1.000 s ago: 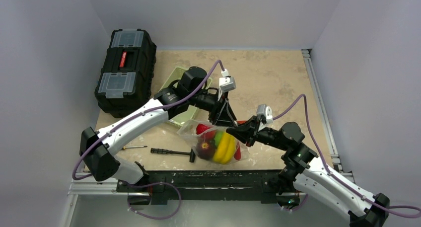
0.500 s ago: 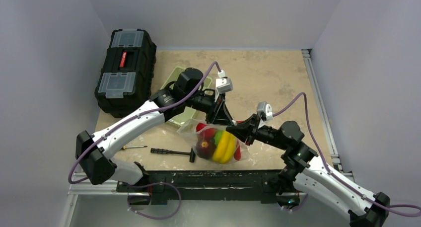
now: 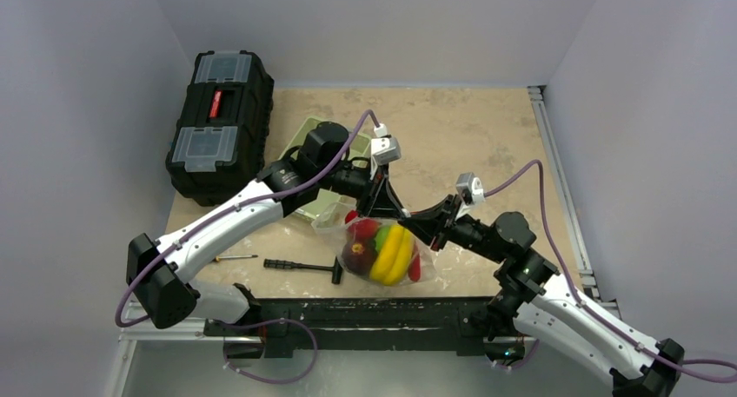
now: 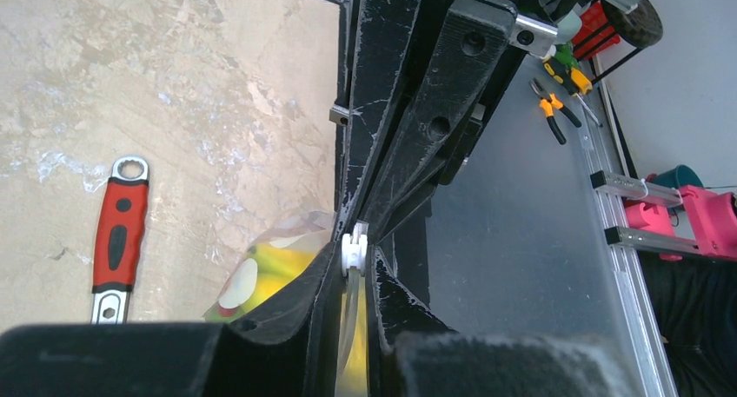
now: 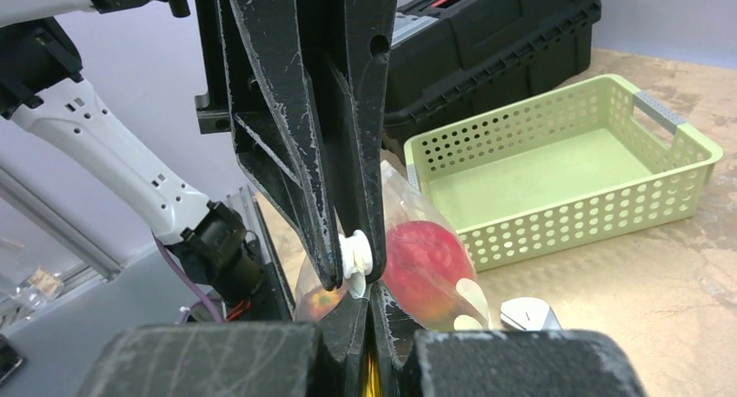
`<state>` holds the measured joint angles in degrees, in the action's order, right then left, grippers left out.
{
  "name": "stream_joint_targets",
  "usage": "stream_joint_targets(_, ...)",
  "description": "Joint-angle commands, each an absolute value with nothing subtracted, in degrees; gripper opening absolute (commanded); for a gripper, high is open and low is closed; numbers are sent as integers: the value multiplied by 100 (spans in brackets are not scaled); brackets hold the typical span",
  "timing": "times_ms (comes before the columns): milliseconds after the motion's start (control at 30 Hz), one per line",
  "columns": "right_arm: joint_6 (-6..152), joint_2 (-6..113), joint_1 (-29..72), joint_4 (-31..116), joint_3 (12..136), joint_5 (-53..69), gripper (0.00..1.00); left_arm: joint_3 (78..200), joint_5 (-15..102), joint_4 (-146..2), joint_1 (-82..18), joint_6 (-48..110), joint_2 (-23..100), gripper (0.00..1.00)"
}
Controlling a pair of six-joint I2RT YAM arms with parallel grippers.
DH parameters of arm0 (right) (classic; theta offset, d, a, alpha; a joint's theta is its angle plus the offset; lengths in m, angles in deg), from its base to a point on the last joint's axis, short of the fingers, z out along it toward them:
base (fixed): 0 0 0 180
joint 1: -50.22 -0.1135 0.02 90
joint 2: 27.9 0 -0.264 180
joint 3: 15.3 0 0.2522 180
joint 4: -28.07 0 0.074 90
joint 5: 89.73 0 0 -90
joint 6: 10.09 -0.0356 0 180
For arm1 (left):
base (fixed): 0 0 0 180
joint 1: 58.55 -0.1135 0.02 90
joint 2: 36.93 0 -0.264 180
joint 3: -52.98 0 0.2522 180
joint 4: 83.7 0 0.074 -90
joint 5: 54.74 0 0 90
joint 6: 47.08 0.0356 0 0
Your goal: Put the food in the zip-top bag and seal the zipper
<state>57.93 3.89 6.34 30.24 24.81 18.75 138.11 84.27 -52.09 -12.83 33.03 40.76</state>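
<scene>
The left jaws clamp the white tab [image 5: 355,254], right jaws pinch the zip-top bag [image 3: 382,251] (tips touching).

Soft even light, faint shadows; left gripper [image 4: 352,251] base blurred near lens

A robotics lab cell: plain pale walls [image 3: 78,110] box in a beige marbled tabletop [image 3: 469,128] edged with aluminium rails [image 3: 565,197]. A black plastic toolbox [image 3: 219,119] sits at ten o'clock, and orange-handled pliers [image 4: 548,108] lie on a grey surface [image 4: 521,241]
</scene>
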Motion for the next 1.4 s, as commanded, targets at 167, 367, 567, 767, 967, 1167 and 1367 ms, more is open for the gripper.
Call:
stream_joint_targets(167,5727,347,636,2573,2616,1932,0,13750,8306,-5278,-1423,3142,3906,9)
stream_joint_targets(367,5882,234,636,2603,2561,2192,0,13773,8043,-4717,-1434,3488,3827,47)
stream_joint_targets(567,6025,149,636,2696,2585,2370,0,13597,8470,-4530,-1593,3697,3763,48)
stream_joint_targets(767,6104,146,641,2739,2579,2474,0,13597,8855,-4584,-1689,3642,3836,38)
stream_joint_targets(967,6048,217,638,2954,2725,2358,0,13640,8786,-4352,-1697,3778,3828,4)
stream_joint_targets(1167,5764,966,640,5167,4413,1758,32,13644,8336,-4442,-1692,3519,3534,0)
stream_joint_targets(1367,5946,1719,638,7456,6145,980,51,13609,8247,-4478,-1688,3440,3392,0)
